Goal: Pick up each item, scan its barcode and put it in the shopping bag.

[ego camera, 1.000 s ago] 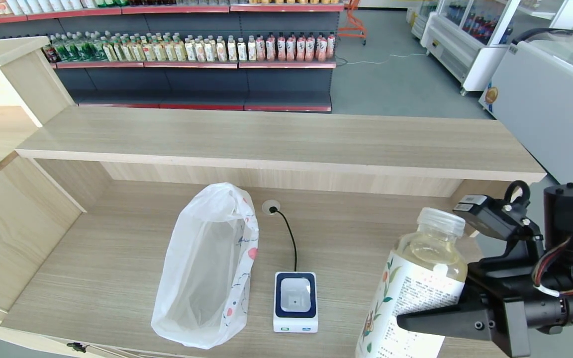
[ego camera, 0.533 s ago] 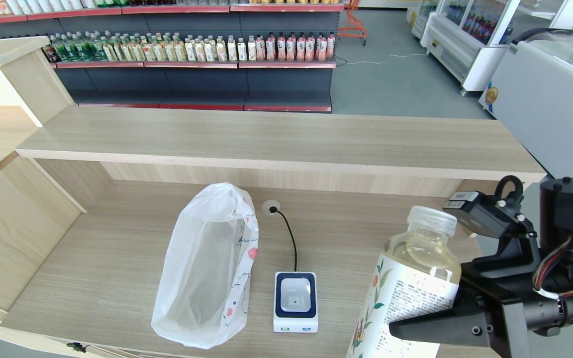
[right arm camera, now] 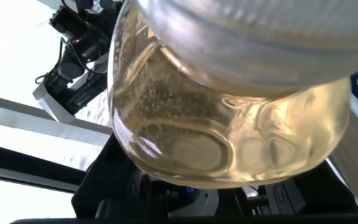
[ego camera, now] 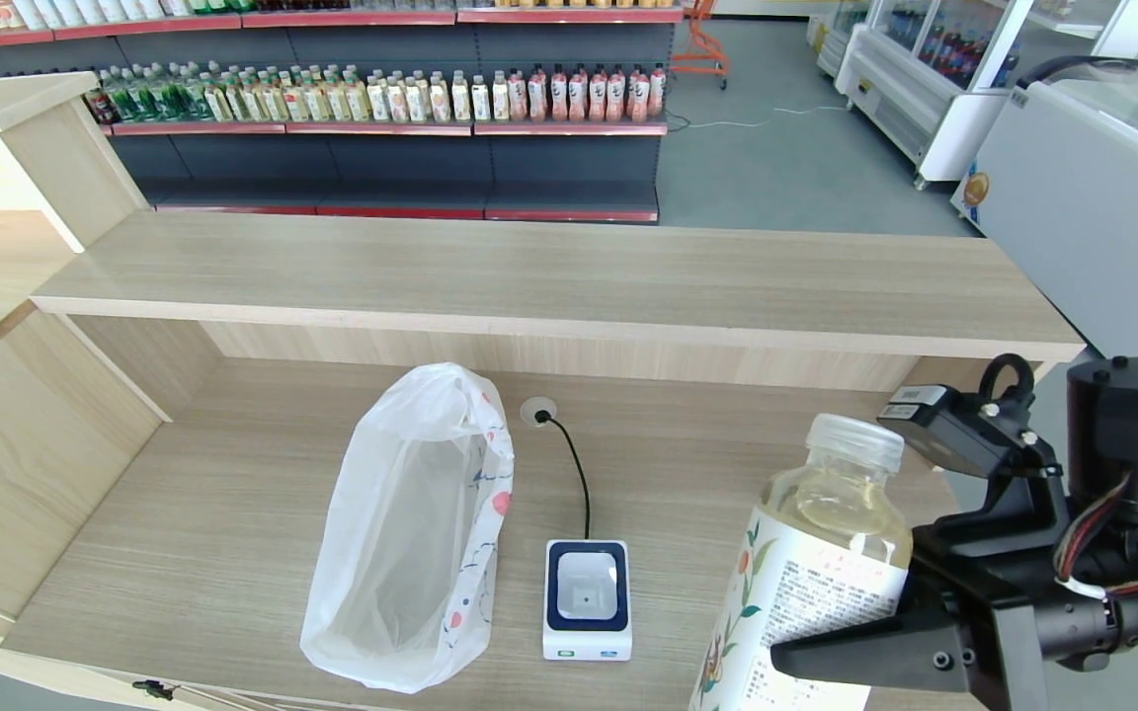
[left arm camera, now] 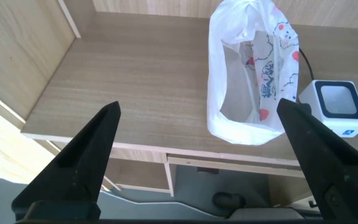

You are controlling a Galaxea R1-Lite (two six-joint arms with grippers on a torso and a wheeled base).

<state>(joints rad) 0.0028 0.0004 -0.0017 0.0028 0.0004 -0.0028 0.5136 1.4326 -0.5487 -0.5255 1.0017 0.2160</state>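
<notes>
Right tool [ego camera: 855, 637] is seen in the head view clamped on a drink bottle [ego camera: 826, 533] over the right end of the worktop [ego camera: 233, 513]. The bottle's long axis is nearly upright, with the cap uppermost and leaned slightly right. A white shopping bag [ego camera: 411, 533] is set just left of the barcode scanner [ego camera: 586, 597]. In the left wrist view, the left tool [left arm camera: 194, 162] is spread wide, nothing held. In the right wrist view, the bottle's shoulder and pale yellow liquid are seen close up.

Bright, even light falls on the bench [ego camera: 233, 513], shadows are soft, and white glare burns behind the backlit bottle [right arm camera: 229, 137].
</notes>
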